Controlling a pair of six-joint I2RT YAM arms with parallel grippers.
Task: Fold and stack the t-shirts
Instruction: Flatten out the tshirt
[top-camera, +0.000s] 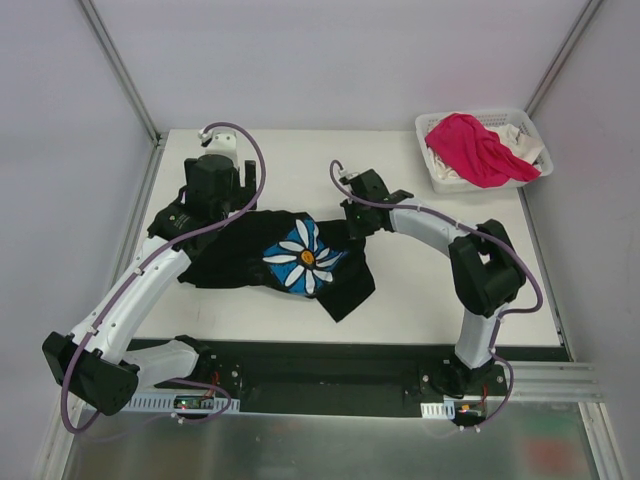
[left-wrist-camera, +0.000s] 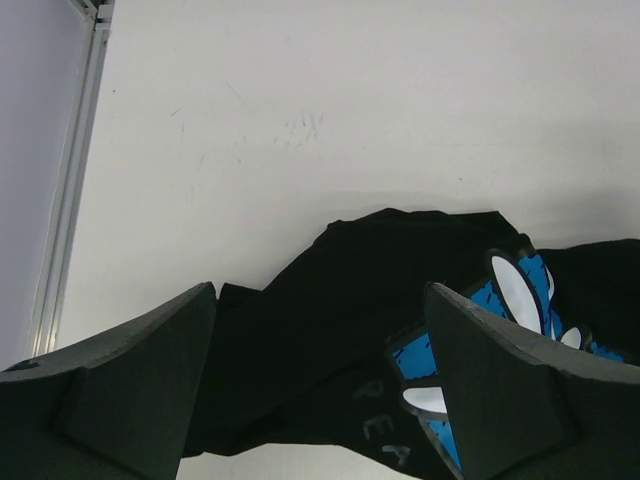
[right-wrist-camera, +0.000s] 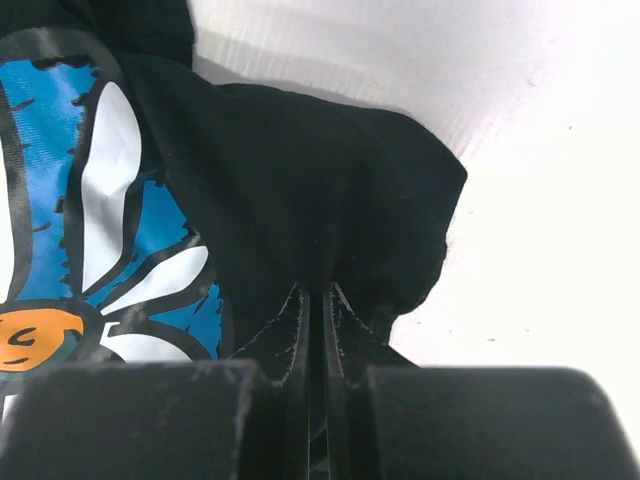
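Note:
The black t-shirt (top-camera: 240, 255) with its white-and-blue daisy print (top-camera: 303, 258) lies crumpled in the middle of the table. My right gripper (top-camera: 353, 224) is at its far right edge; in the right wrist view the gripper (right-wrist-camera: 315, 292) is shut on a raised fold of the black t-shirt (right-wrist-camera: 300, 170). My left gripper (top-camera: 214, 203) hovers at the shirt's far left edge, and the left wrist view shows it (left-wrist-camera: 320, 297) open above the black t-shirt (left-wrist-camera: 330, 330), holding nothing. The pink t-shirt (top-camera: 475, 146) and the white t-shirt (top-camera: 449, 170) lie in the basket.
The white lattice basket (top-camera: 472, 116) stands at the table's far right corner. Metal frame posts (top-camera: 118, 65) rise at the back corners. The table's left rail (left-wrist-camera: 70, 190) runs close to my left gripper. Bare table (top-camera: 430, 300) lies right of the shirt.

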